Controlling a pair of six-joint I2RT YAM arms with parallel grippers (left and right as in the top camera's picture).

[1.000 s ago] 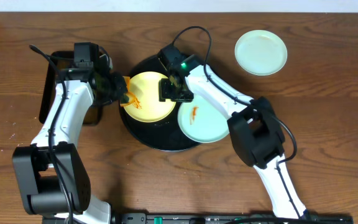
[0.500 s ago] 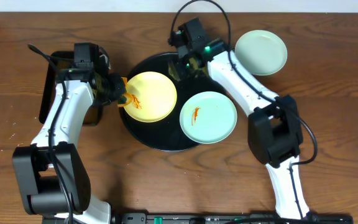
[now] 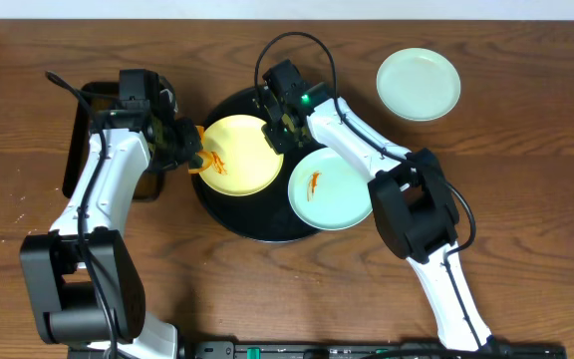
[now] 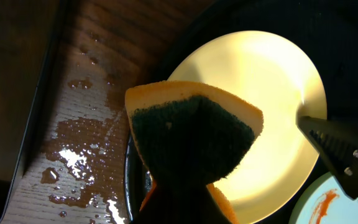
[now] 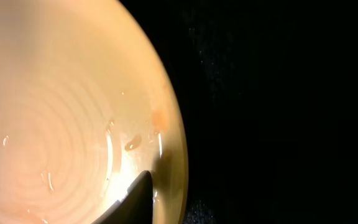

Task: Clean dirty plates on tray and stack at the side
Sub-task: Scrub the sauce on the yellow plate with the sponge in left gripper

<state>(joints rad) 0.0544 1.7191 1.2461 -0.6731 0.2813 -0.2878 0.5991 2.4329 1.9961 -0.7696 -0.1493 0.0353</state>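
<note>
A pale yellow plate (image 3: 239, 155) with an orange smear at its left lies on the round black tray (image 3: 257, 227). My left gripper (image 3: 189, 152) is shut on an orange sponge with a dark green scrub face (image 4: 191, 130), held over the plate's left edge. My right gripper (image 3: 277, 135) sits at the plate's right rim. One of its fingers (image 5: 138, 193) rests inside the rim of the yellow plate (image 5: 55, 124); the other is hidden. A mint-blue plate (image 3: 334, 187) with an orange smear lies at the tray's right. A clean mint-blue plate (image 3: 419, 84) sits on the table, back right.
A rectangular black tray (image 3: 78, 140) lies under my left arm at the left, with wet brown puddles (image 4: 79, 162) on the table beside it. Cables arch over the back of the round tray. Bare wood table surrounds everything.
My right gripper has swung from the tray's back right edge to the yellow plate's right rim, and its jaws have narrowed. The left arm and sponge have stayed put.
</note>
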